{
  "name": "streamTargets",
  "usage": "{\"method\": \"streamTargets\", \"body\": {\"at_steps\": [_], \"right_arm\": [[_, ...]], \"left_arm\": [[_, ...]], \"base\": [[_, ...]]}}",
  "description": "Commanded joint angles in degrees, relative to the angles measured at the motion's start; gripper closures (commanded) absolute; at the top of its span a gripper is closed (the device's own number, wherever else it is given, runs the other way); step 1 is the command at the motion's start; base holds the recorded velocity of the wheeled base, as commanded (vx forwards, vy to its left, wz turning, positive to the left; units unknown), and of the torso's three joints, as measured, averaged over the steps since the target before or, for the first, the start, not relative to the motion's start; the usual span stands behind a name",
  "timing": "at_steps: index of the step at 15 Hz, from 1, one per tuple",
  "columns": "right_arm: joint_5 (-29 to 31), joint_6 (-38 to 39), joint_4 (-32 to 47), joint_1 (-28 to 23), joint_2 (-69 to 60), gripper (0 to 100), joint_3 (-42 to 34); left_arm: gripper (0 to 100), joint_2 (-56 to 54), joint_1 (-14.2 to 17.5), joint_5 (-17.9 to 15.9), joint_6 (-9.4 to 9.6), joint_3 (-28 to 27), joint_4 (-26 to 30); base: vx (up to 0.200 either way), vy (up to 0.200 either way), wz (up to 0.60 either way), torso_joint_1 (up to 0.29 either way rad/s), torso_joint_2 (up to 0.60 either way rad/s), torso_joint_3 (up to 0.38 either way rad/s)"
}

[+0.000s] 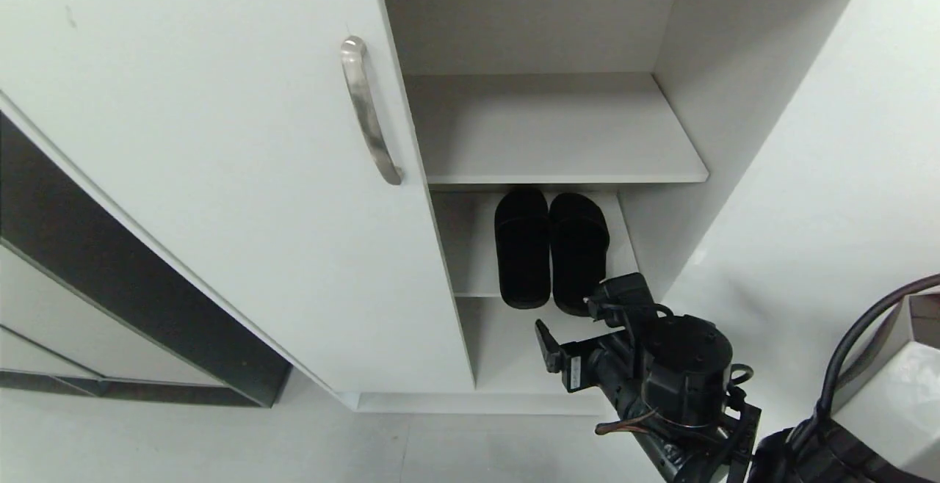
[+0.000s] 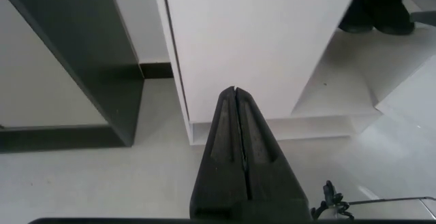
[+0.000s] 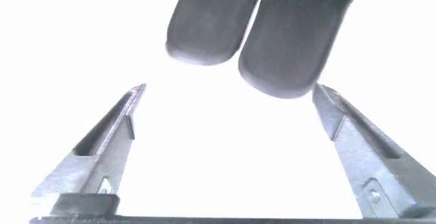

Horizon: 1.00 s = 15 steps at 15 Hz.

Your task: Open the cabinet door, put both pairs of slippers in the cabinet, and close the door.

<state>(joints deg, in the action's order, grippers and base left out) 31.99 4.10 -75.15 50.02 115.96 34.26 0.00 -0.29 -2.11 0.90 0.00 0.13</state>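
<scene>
Black slide slippers (image 1: 532,248) inside open white cabinet (image 1: 551,131).
Pair lies side by side on lower shelf (image 1: 470,248); right pincer (image 3: 230,91) spread wide, empty, just before the heels; left pincer (image 2: 235,91) pressed closed, empty, above floor (image 2: 102,183).

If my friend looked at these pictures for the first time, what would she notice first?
Most likely the black slippers, a dark pair lying side by side on the lower shelf of the open white cabinet. Next comes the right gripper, just in front of their heels with its fingers spread open. She might also spot the shiny silver handle on the closed door beside the opening.
</scene>
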Motion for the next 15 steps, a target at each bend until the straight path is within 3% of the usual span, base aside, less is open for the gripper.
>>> {"method": "streamTargets", "body": {"at_steps": [1,3,15], "right_arm": [[0.0,-0.1,-0.9,0.7,-1.8,100,-1.7],[0.0,-0.3,-1.7,0.6,-1.8,100,-2.4],[-2.5,-2.0,-1.5,1.0,-0.8,100,-1.8]], "left_arm": [[100,0.1,0.0,0.0,-0.02,0.0,0.0],[100,0.1,0.0,0.0,0.06,0.0,0.0],[100,0.1,0.0,0.0,0.15,0.0,0.0]], "base": [[-0.2,0.0,0.0,-0.002,0.0,0.002],[-0.2,0.0,0.0,0.005,0.0,0.005],[0.0,0.0,0.0,0.001,0.0,0.008]]}}
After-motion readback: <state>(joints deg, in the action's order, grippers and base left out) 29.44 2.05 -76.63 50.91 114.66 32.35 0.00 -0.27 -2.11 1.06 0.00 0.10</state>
